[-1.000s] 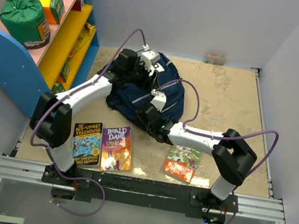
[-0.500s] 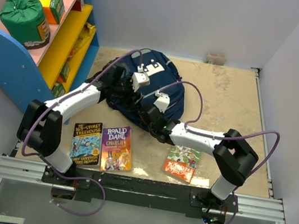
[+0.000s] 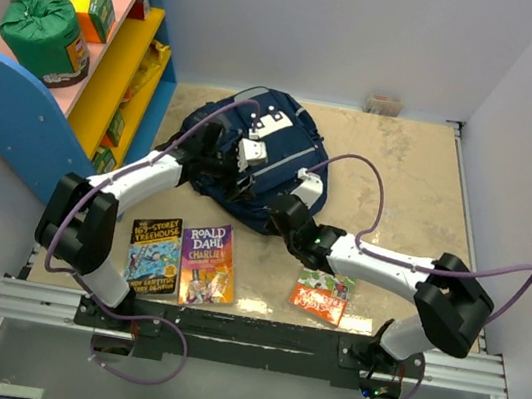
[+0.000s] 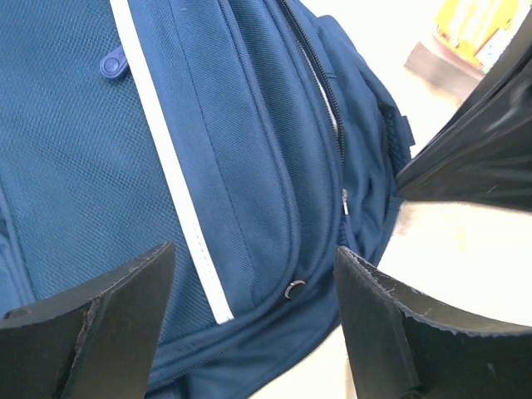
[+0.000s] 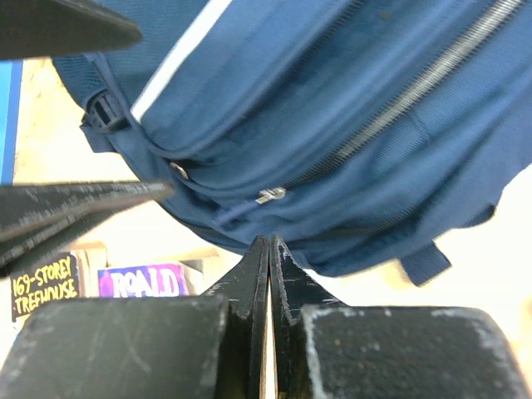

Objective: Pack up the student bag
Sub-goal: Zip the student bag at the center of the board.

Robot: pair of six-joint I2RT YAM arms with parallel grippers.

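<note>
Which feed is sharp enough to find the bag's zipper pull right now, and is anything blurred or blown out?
Top view: sharp, evenly lit, soft shadows only. Left wrist view: student bag weave and zipper crisp, table washed out, dark shape at right blurred. Right wrist view: bag soft, zipper pull smeared, though the shut right hand is sharp.

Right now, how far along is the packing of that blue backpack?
Nothing looks packed yet: the 169-Storey Treehouse book, Roald Dahl book and orange book lie on the table, and the student bag looks zipped. In hand: the right end effector, shut, sits at a zipper pull; the left end effector hangs open over the bag. Left: probably unzipping and loading the books.
</note>
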